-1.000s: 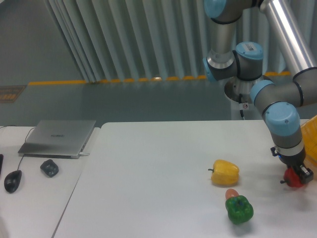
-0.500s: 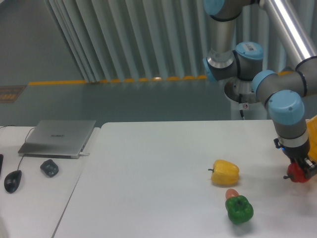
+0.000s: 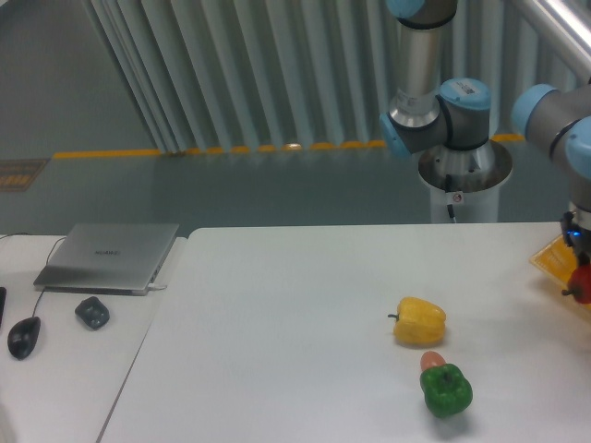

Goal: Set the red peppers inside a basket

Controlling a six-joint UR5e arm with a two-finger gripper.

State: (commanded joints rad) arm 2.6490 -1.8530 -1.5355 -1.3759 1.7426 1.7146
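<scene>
From the fixed camera, the glossy red bell pepper shows only as a small red patch at the far right edge of the frame, lifted off the white bench and hanging just in front of the yellow-orange slotted plastic basket, of which only a corner is in view. The two-finger gripper sits right at that edge above the pepper and looks closed on it, though its fingers are mostly cut off, so the exact hold cannot be made out. A pepper like this is probably light and hollow, with a firm but slick, waxy skin that could slide under a weak pinch and dent under a hard one; the broad shoulders across the body seem the safest place to hold, not the short stem. Well apart on the bench lie a yellow bell pepper and a green bell pepper with a small orange-pink object touching its far side.
</scene>
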